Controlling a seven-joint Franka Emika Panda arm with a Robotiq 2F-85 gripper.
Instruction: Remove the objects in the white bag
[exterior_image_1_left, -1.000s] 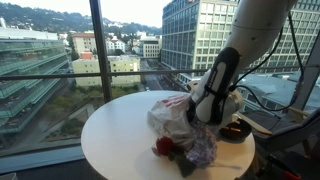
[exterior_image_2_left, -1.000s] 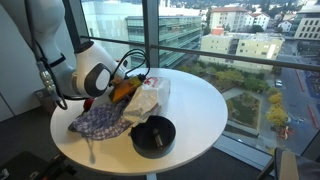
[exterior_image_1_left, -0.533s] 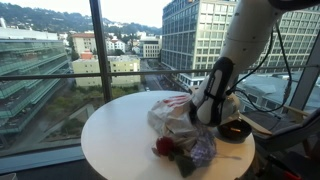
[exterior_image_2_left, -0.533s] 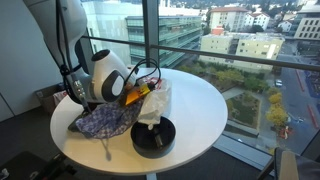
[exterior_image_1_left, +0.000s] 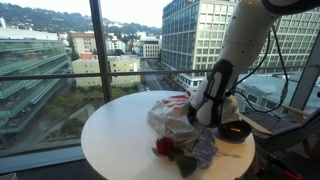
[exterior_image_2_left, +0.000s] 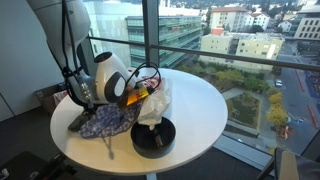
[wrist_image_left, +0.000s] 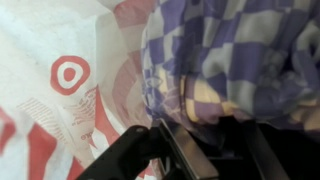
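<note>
White bag (exterior_image_1_left: 168, 112) (exterior_image_2_left: 153, 98) sits crumpled on the round worktop (exterior_image_1_left: 115, 140) (exterior_image_2_left: 205, 100), inward from the edge on the arm's side. Red print shows on it in the wrist view (wrist_image_left: 60, 85). Checked purple cloth (exterior_image_1_left: 203, 150) (exterior_image_2_left: 105, 122) (wrist_image_left: 240, 55) lies against the bag and stops short of the worktop edge. Black bowl (exterior_image_1_left: 236, 130) (exterior_image_2_left: 153, 137) is at the edge just beside the bag. Red item (exterior_image_1_left: 164, 147) lies next to the cloth.

Jaws are low at the seam of bag and cloth. They are about half open and closing. Cannot tell whether they have hold of anything.

Versus 1.0 s ago the wrist has shifted in toward the bag. Since 0.5 s ago there is barely any change except that the jaws have partly closed.
</note>
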